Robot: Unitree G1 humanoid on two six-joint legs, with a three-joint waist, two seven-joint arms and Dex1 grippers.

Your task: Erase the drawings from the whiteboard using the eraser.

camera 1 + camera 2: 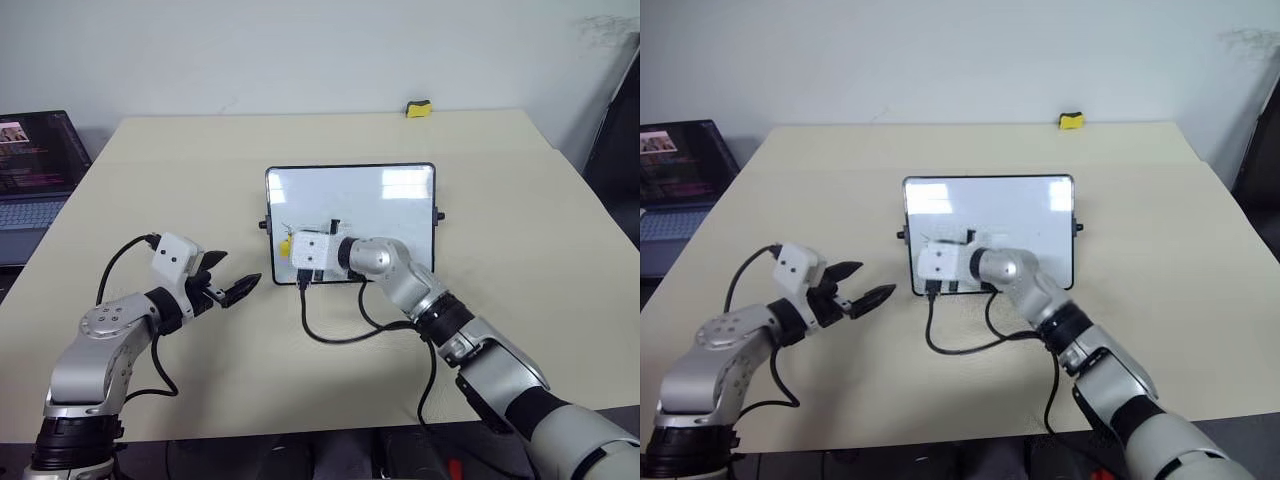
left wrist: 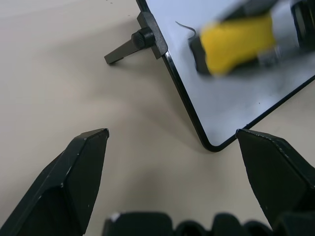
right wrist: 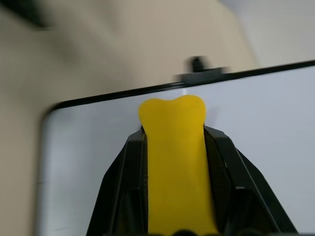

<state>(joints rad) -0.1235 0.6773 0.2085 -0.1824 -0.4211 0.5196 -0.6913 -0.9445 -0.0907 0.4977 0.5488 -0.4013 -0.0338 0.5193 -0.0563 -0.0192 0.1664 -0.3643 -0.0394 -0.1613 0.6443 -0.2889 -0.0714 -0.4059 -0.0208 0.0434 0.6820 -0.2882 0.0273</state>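
Right gripper [image 3: 172, 147] is clamped on the eraser [image 3: 173, 162], jaws pinching its long sides, yellow tip sticking out past the fingertips and bulging a bit, so it's likely soft foam: light, squashy, easy to bend if pressed hard. The grip sits well back on the block, which looks right; any nearer the tip would likely fold it. The eraser is over the lower left part of the whiteboard [image 1: 400, 200], near the left edge; can't tell if it's touching. One thin mark [image 2: 186, 27] shows just beside it. The board looks light and glossy, propped on side knobs, so it'll probably slide or tip under a firm wipe. Left gripper [image 1: 228, 284] hangs just off the board's left corner, jaws wide, holding nothing; it could brace the frame.
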